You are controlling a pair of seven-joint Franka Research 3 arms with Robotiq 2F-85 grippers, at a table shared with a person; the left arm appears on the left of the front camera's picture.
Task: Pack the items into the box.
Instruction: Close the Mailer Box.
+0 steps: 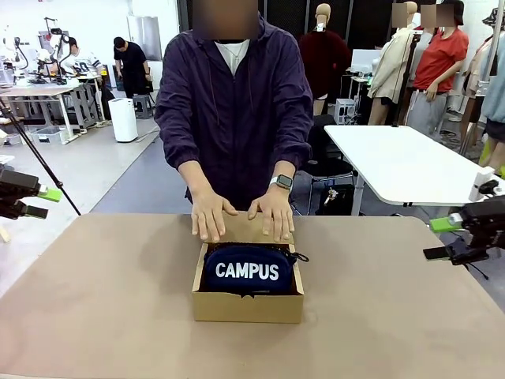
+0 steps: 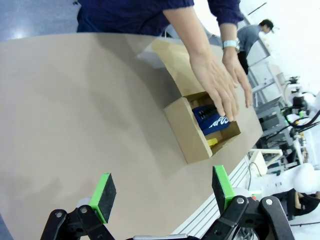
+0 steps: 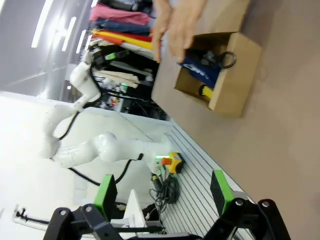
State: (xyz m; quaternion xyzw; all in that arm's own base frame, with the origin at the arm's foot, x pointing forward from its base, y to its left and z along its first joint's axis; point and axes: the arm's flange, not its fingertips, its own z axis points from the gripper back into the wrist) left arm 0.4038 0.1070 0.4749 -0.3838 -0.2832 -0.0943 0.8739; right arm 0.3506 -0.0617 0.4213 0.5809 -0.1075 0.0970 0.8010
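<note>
Mid-table on the brown tabletop point(image 1: 95, 316) sits one small brown cardboard box point(image 1: 248, 306), top open. One navy zip pouch lettered "CAMPUS" in white point(image 1: 248, 270) lies inside it and fills most of the opening. At the far side a person in a dark purple jacket point(image 1: 237, 103) presses two hands flat on the box's hinged cardboard flap point(image 1: 241, 230), one hand point(image 1: 211, 215) beside the other hand point(image 1: 273, 213). One silver wristwatch point(image 1: 282, 181) is on the picture-right wrist.

Front view shows the lettering square on, and both arms moving well apart from the box: left gripper point(image 1: 41, 202) at the left table edge, right gripper point(image 1: 440, 238) at the right edge, neither touching anything.

Left wrist view adds a slim yellow-and-black utility knife point(image 2: 212, 142), one yellow end poking out beside the pouch inside the box. Same view has the left gripper's two green pads spread wide with nothing between them.

Right wrist view shows the box from the other side: knife again, yellow, low against the wall, plus one black ring on the pouch's zip point(image 3: 227, 59) and a dark lump next to it that I cannot identify. Right gripper's two green pads are also spread wide, empty.

Count: one box, one pouch, one knife, two hands, two grippers.
</note>
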